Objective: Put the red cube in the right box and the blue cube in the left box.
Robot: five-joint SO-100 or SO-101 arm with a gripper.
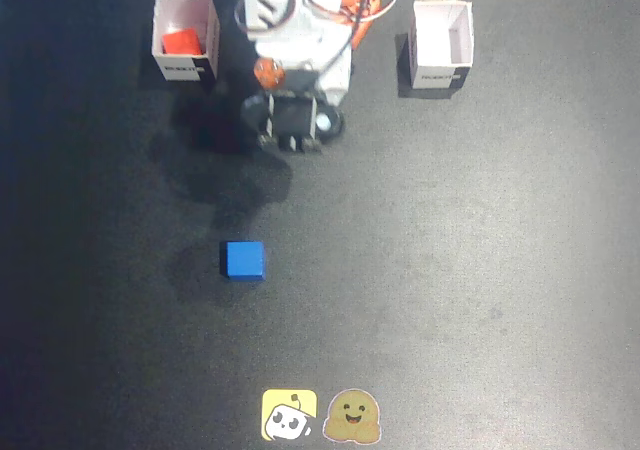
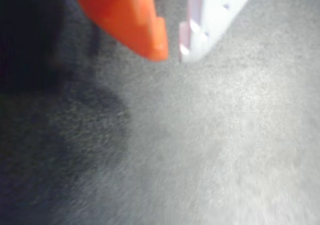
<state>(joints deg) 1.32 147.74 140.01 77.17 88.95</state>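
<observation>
The blue cube [image 1: 243, 260] lies on the dark table, below the arm in the fixed view. The red cube [image 1: 182, 42] sits inside the white box [image 1: 186, 68] at the upper left of that view. A second white box [image 1: 441, 70] at the upper right holds nothing. The arm [image 1: 297, 65] is folded back at the top centre, well above the blue cube. In the wrist view my gripper [image 2: 172, 52] shows an orange finger [image 2: 130, 20] and a white finger [image 2: 210, 15] with tips almost together and nothing between them. No cube shows in the wrist view.
Two small stickers, a yellow one [image 1: 289, 415] and a tan one [image 1: 354, 416], lie at the table's bottom edge in the fixed view. The arm's shadow falls on the mat between the arm and the blue cube.
</observation>
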